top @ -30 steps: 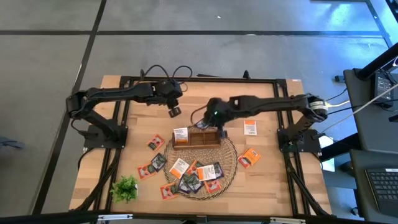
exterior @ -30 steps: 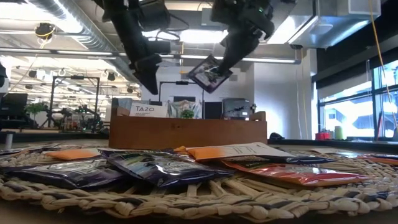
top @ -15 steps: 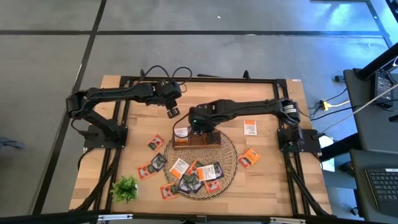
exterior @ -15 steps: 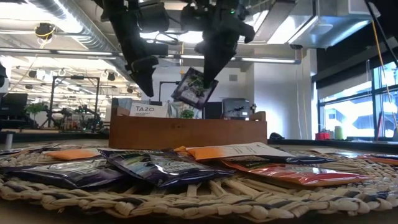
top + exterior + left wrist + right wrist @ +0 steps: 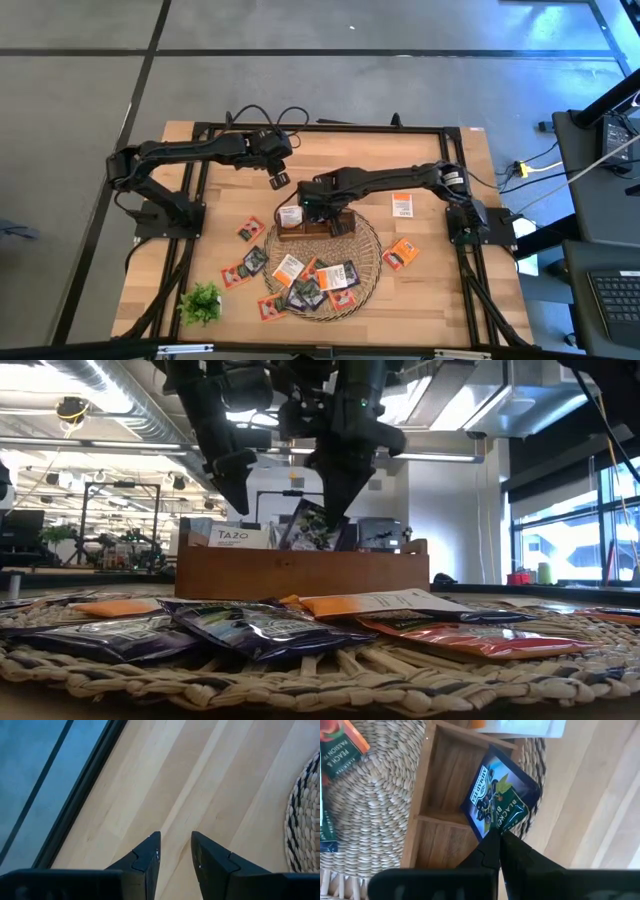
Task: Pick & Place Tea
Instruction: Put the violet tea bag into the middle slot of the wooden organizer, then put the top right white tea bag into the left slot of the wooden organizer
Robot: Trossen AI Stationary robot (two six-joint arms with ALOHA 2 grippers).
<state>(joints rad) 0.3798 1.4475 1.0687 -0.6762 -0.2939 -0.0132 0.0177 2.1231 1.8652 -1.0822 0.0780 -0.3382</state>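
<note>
The right gripper (image 5: 499,851), pinched shut on one corner of a dark tea sachet (image 5: 501,800), hangs over the wooden tray (image 5: 318,224) at the mat's (image 5: 370,262) twelve o'clock edge. The sachet hangs tilted, its free corner dipping toward the tray's middle section; which section it enters is unclear. A white sachet (image 5: 291,214) stands in the tray's nine o'clock end. More sachets (image 5: 316,283) litter the mat toward six o'clock. The left gripper (image 5: 175,851) hovers over bare table at about eleven o'clock, fingers slightly apart, empty.

White sachet (image 5: 291,214) blocks 1 tray (image 5: 345,232) compartment; others open.
</note>
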